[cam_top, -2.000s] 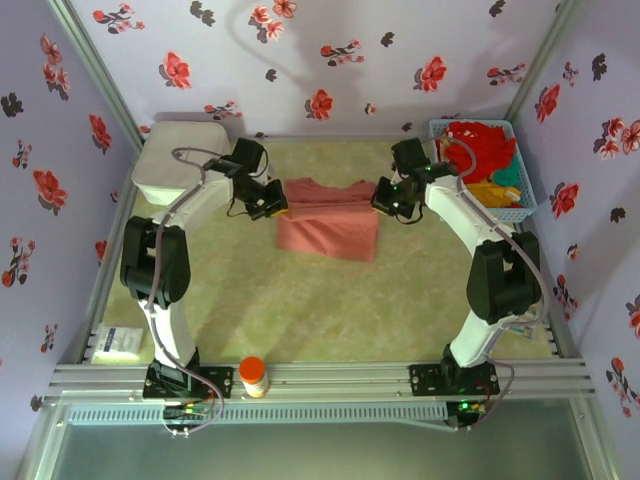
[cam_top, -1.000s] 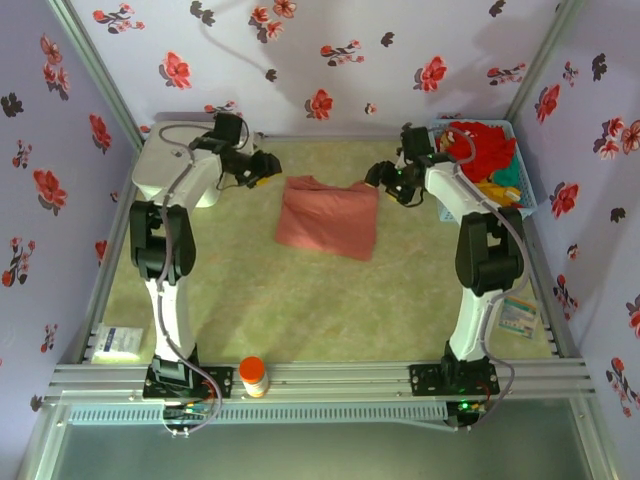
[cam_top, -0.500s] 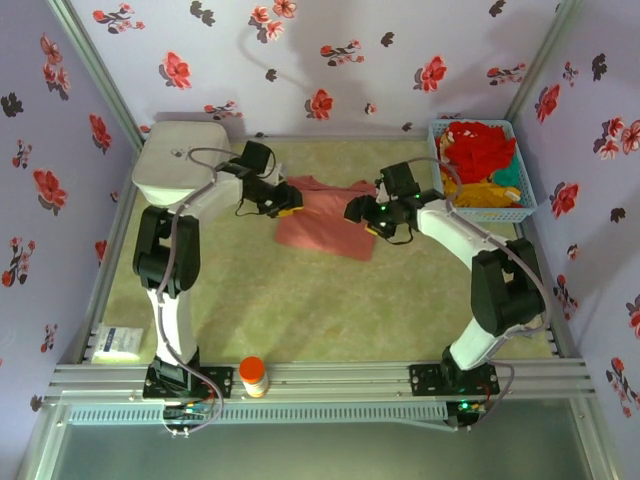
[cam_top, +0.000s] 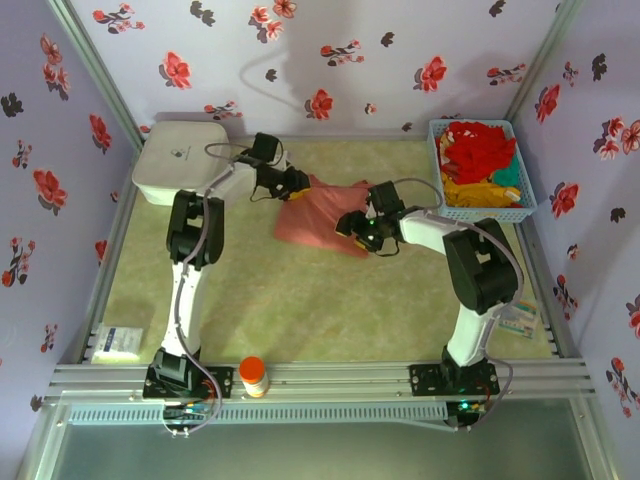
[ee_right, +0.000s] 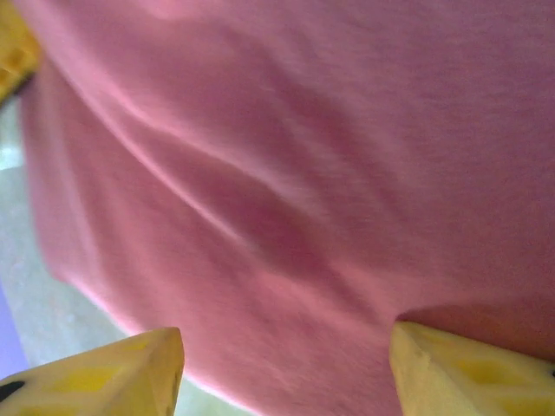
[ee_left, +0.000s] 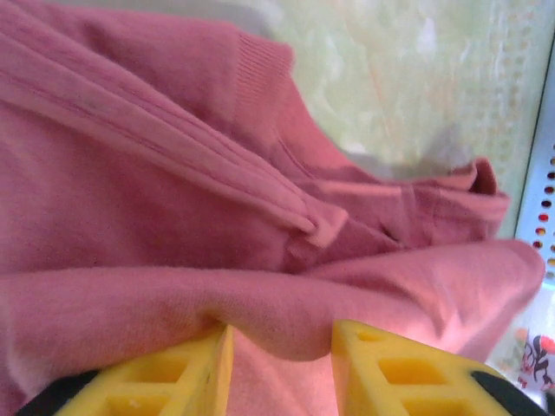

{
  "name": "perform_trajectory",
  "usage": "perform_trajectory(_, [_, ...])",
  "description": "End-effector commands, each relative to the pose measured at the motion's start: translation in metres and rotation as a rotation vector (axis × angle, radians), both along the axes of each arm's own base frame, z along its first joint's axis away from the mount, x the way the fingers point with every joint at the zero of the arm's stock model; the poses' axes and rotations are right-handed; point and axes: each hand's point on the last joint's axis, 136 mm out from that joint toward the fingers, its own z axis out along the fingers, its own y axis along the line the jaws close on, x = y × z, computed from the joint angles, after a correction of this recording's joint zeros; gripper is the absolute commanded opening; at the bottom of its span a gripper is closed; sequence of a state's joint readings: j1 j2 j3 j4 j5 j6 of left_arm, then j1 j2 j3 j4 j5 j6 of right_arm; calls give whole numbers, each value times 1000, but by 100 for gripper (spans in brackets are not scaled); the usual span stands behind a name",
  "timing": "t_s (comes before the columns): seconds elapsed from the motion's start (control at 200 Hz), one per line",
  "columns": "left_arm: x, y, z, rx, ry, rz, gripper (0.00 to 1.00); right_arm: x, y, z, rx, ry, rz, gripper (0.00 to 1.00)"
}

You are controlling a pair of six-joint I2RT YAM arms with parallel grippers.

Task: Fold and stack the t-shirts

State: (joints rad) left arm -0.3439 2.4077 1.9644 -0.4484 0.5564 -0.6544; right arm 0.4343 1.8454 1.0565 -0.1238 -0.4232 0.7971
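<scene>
Left pincer (cam_top: pixel 297 183), green tabletop (cam_top: pixel 300 310), floral walls (cam_top: pixel 330 60)

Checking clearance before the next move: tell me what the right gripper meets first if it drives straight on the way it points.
The salmon-pink t-shirt: its cloth lies straight ahead of the open right gripper, probably very close, though exact depth is unclear.
</scene>
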Motion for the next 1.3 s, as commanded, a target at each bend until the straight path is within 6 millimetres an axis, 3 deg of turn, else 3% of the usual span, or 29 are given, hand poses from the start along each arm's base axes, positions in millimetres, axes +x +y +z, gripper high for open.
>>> perform_trajectory(0.0, [27,-6,14,-57,-67,13,35,-1,2,-16,0,6,-2,64])
perform_trajectory(0.125, [31,-5,12,-38,-47,1,34,-3,-1,-23,-21,13,-2,64])
perform_trajectory(0.23, [28,7,34,-35,-49,14,34,-4,-3,-18,-33,5,5,65])
perform_trajectory(0.4, [9,21,89,-28,-133,23,36,9,-5,22,-54,-66,23,69])
perform_trajectory(0.54, [-15,31,101,5,-109,24,36,28,0,57,-47,-131,35,70])
perform_trajectory(0.64, [-39,35,95,41,-84,32,36,43,8,69,-35,-149,47,72])
perform_trajectory(0.835, [-81,45,63,120,-25,43,36,78,39,83,83,-171,60,75])
perform_trajectory(1.055, [-101,51,22,175,28,44,35,120,70,81,185,-182,58,75])
perform_trajectory(1.16, [-103,52,6,192,55,43,34,141,70,62,179,-171,46,75])
perform_trajectory(1.295, [-108,61,-14,253,93,54,33,172,46,46,208,-178,-28,75])
